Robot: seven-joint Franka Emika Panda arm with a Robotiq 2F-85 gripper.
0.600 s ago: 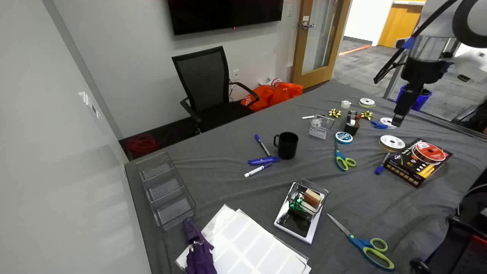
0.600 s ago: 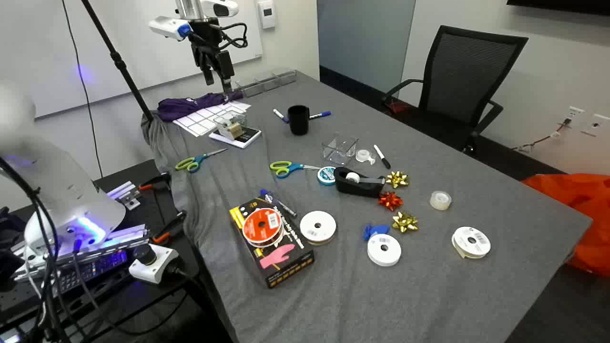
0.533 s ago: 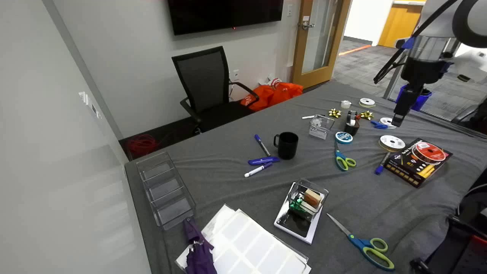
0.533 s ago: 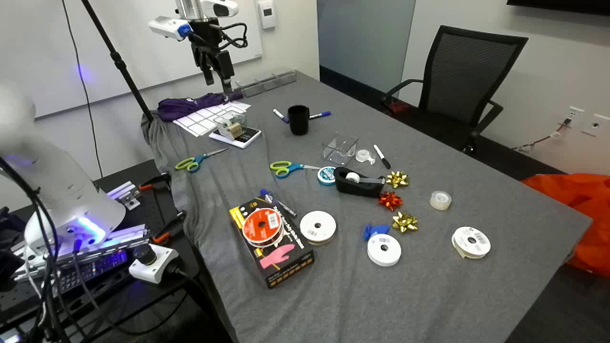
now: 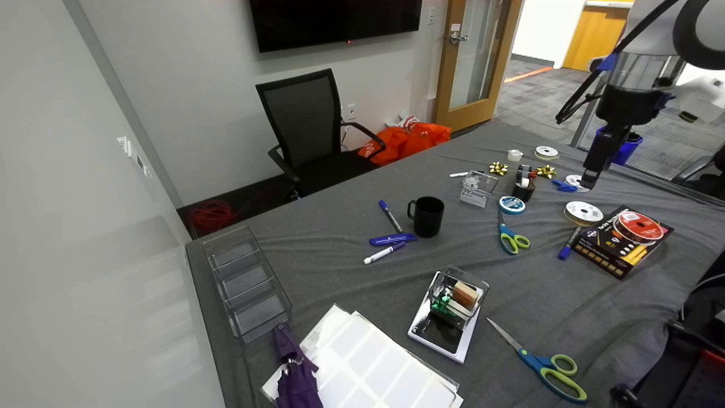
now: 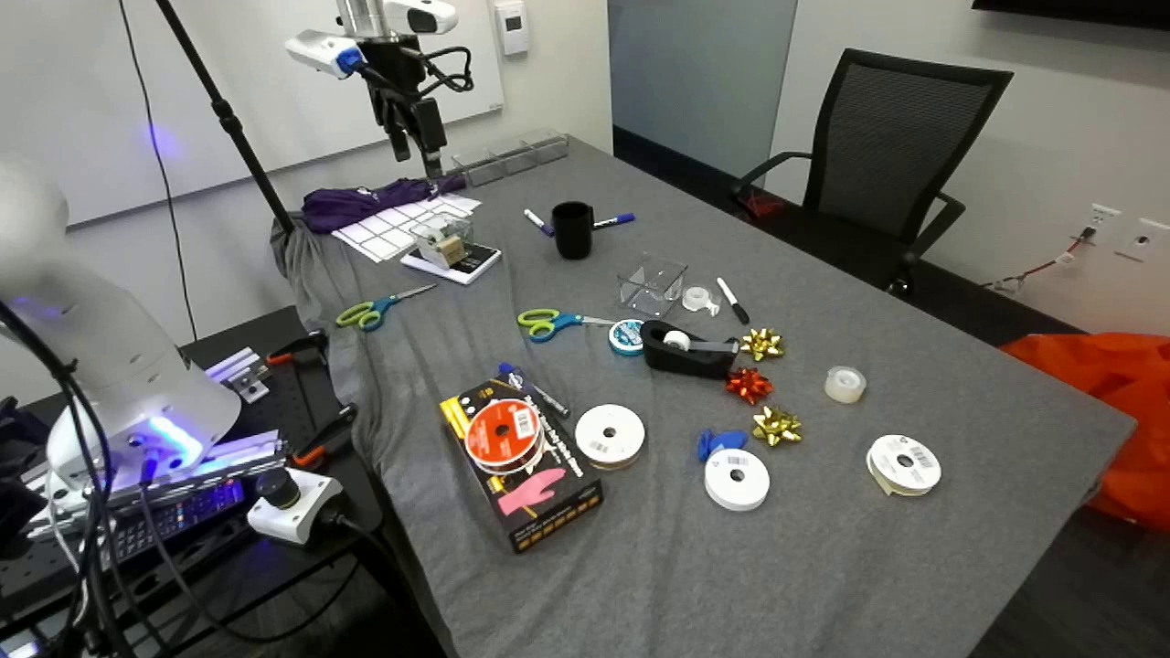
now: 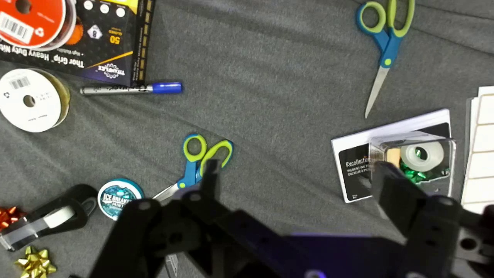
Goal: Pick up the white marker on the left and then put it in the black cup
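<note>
A white marker (image 5: 378,256) with a blue cap lies left of the black cup (image 5: 426,217), which stands upright with its handle showing. In an exterior view the white marker (image 6: 534,217) lies left of the black cup (image 6: 573,230). Another white marker (image 6: 728,292), with a black cap, lies by a clear box. My gripper (image 6: 417,163) hangs above the table, apart from both markers and the cup. In the wrist view my gripper (image 7: 299,168) is open, its fingers wide apart with only grey cloth between them. The cup and white markers are out of the wrist view.
A blue pen (image 5: 392,239) and a blue-capped marker (image 5: 391,215) lie beside the cup. Scissors (image 7: 192,166) and a clear box on an ink pad (image 7: 355,173) lie below my fingers. Papers (image 5: 368,362), a divided tray (image 5: 246,280) and a tape dispenser (image 6: 686,352) are also around.
My gripper has shifted very slightly to the left in both exterior views. The markers, the cup and the other objects have not moved.
</note>
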